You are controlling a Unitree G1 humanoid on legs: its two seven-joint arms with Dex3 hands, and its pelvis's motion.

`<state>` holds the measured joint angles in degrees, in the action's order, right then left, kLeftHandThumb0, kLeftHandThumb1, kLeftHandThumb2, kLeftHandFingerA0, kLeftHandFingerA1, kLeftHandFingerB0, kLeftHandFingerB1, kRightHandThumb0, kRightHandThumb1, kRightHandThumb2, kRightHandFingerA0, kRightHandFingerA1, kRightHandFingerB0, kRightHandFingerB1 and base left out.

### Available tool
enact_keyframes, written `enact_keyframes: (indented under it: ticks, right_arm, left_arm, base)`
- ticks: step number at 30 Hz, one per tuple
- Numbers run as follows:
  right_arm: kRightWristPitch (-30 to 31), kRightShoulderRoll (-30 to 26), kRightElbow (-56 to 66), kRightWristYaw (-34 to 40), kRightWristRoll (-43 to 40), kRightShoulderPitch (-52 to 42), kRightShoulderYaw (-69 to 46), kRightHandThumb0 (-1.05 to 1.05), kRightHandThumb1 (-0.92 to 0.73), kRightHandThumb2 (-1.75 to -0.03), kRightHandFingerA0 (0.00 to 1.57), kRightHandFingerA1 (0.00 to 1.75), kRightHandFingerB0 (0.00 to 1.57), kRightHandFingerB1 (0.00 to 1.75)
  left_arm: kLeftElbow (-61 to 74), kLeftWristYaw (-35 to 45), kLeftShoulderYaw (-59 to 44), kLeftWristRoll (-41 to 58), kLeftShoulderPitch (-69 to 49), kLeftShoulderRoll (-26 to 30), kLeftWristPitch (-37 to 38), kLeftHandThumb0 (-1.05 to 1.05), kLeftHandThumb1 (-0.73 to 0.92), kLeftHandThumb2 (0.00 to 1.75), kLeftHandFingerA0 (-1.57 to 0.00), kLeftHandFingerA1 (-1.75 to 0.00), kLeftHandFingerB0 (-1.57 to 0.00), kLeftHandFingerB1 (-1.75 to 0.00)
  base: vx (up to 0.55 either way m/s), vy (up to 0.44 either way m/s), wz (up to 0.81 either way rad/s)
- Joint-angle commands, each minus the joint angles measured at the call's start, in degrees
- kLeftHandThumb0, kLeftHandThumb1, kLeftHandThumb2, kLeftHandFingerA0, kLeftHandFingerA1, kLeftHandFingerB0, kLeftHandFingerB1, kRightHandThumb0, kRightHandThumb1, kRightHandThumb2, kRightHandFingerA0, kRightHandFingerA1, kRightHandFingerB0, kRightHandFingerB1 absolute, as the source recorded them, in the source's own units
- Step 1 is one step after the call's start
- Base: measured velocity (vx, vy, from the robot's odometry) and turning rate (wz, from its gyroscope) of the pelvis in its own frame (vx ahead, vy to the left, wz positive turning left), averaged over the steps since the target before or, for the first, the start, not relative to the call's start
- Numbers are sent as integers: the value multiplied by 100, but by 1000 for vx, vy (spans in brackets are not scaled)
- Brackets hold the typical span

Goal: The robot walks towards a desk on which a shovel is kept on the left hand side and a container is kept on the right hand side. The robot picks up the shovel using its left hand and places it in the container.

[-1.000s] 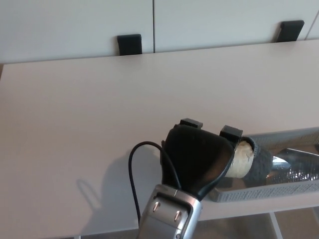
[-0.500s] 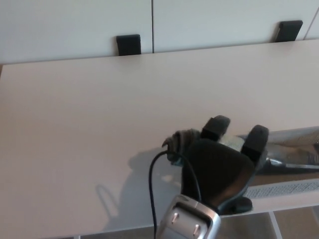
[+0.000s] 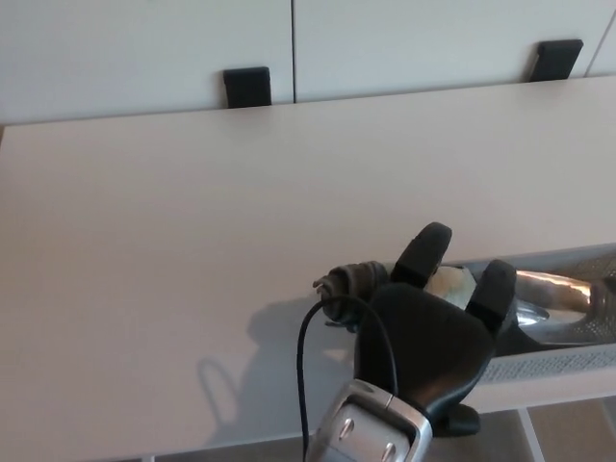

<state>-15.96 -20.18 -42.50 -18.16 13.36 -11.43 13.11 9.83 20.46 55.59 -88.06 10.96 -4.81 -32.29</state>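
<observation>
shovel (image 3: 539,298) lying left-right in container (image 3: 563,361), handle leftward; left hand (image 3: 428,332) spread above

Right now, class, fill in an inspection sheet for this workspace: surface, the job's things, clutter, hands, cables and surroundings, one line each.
Surface: pale desk, mostly bare.
Job's things: shovel lies in the grey container at the desk's right front edge, its handle end sticking out over the left rim.
Clutter: nothing seen.
Hands: left hand over the shovel's handle, fingers raised and spread, apparently not gripping; right hand not in view.
Cables: one black cable loops from the left wrist.
Surroundings: light wall panels behind the desk, two dark brackets at its far edge.
</observation>
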Motion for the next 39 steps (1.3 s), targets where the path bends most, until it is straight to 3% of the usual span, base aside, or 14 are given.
enact_keyframes:
  ticks: [1, 4, 5, 7, 9, 11, 12, 19, 20, 27, 28, 35, 37, 39]
  right_arm:
    - [91, -106, 42, -51, 46, 1, 15, -18, -59, -104, 26, 62, 11, 55]
    - [110, -92, -53, -86, 35, 81, 18, -18, -59, -105, 25, 61, 11, 54]
    - [109, -87, -72, -78, 46, 95, 27, -18, -59, -105, 25, 61, 11, 54]
    - [12, -46, -208, -100, 7, 111, 24, -19, -60, -106, 25, 62, 10, 55]
    - [-79, -47, -263, -70, 28, 87, 41, -19, -58, -105, 27, 63, 12, 55]
    - [-104, -54, -236, -38, 36, 32, 43, -20, -58, -105, 29, 64, 16, 57]
    - [-114, -60, -231, -8, 47, 6, 43, -20, -58, -105, 29, 64, 16, 57]
    - [-162, -93, -340, -22, 42, -20, 34, -20, -58, -105, 29, 64, 16, 57]
    - [-91, -19, -404, 5, 38, -23, 44, -17, -56, -101, 32, 65, 12, 55]
    - [-172, -34, -497, 15, 15, -65, 18, -23, -60, -105, 26, 63, 11, 55]
    - [-160, -42, -532, 45, 62, -39, 45, -23, -59, -105, 24, 61, 11, 55]
    - [-54, 5, -534, 140, 101, -37, 56, -18, -60, -105, 27, 62, 12, 55]
    - [-31, 8, -531, 102, 34, -38, 5, -16, -59, -104, 28, 63, 12, 55]
    - [-11, -3, -537, 97, 36, -5, 0, -16, -60, -104, 28, 62, 11, 55]
  left_arm:
    - [724, -87, -99, -151, -97, 211, 410, -103, 62, 104, 0, 0, 0, -8]
    - [1285, -281, -242, 204, -135, 307, 713, -97, 57, 102, 0, -1, 0, -13]
    - [1570, -280, -313, 309, -113, 388, 871, -104, 76, 65, 0, -2, 0, -9]
    - [2318, -212, -474, 704, -106, 564, 1208, -99, 62, 104, 0, 0, 0, -12]
    - [2846, -243, -620, 1285, -204, 682, 1458, -94, 60, 102, 0, -2, 0, -18]
    - [3723, 255, -928, 2543, -336, 788, 1620, -86, 55, 97, -9, -8, -7, -34]
    - [4191, 660, -1176, 3487, -429, 839, 1606, -72, 63, 60, 0, -22, -10, -26]
    - [5017, 2963, -3513, 7772, -1517, 768, 1391, -6, 67, 75, 0, 0, 0, -17]
    - [5017, 3583, -4670, 9337, -1714, 1076, 1036, -40, 24, 92, 0, -50, 0, -47]
    - [4780, 5208, -6687, 11413, -2330, 2225, 692, -39, 31, 100, 0, -49, 0, -46]
    - [4632, 5372, -6879, 11754, -2452, 2415, 801, -96, 84, 66, -18, -27, -21, -29]
    - [3903, 6218, -8010, 13646, -3489, 2933, 1206, -94, 71, 63, -22, -28, -26, -29]
    - [3161, 7007, -8996, 13885, -3609, 2871, 1565, -86, 49, 93, -31, -43, -41, -45]
    - [3070, 6184, -9449, 14106, -4344, 2270, 2822, -96, 59, 61, -80, -45, -75, -45]
  base:
    - [0, 0, 0]
    - [0, 0, 0]
    - [0, 0, 0]
    - [0, 0, 0]
    - [0, 0, 0]
    - [0, 0, 0]
    - [0, 0, 0]
    - [0, 0, 0]
    - [0, 0, 0]
    - [0, 0, 0]
    - [0, 0, 0]
    - [0, 0, 0]
    - [0, 0, 0]
    - [0, 0, 0]
